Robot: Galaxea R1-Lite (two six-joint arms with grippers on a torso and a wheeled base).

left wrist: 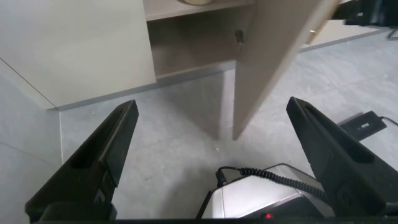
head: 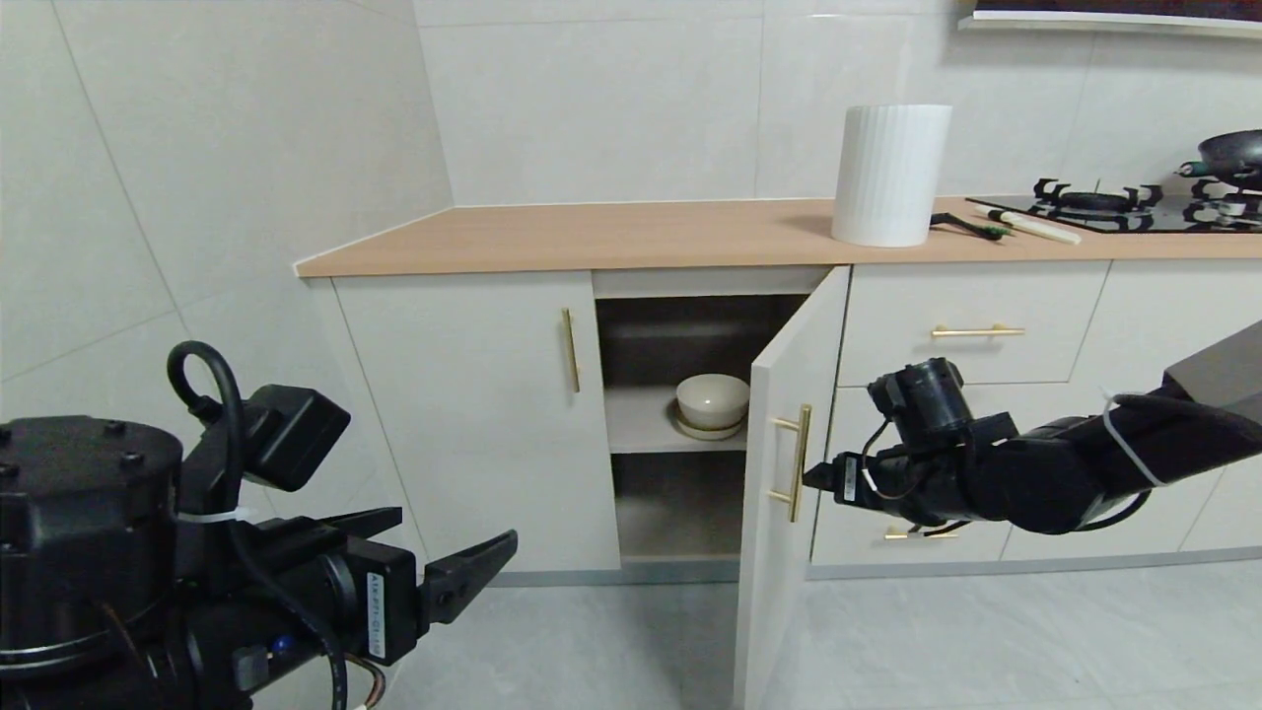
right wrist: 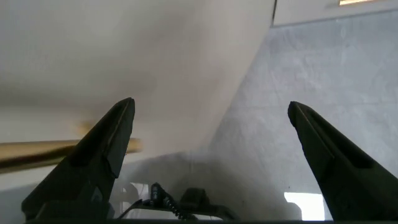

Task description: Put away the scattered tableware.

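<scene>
One bowl [head: 712, 399] on cabinet shelf [head: 641, 424], behind one door [head: 779, 394] hanging open. Right gripper [head: 816, 480] fingers spread wide, tips just beside door's gold handle [head: 801, 463]. Left gripper [head: 458, 532] fingers released, low over floor [head: 611, 641].

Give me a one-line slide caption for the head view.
Right tool at the gold handle of the half-open cabinet door; a bowl sits on the shelf inside; left tool open, low.
</scene>
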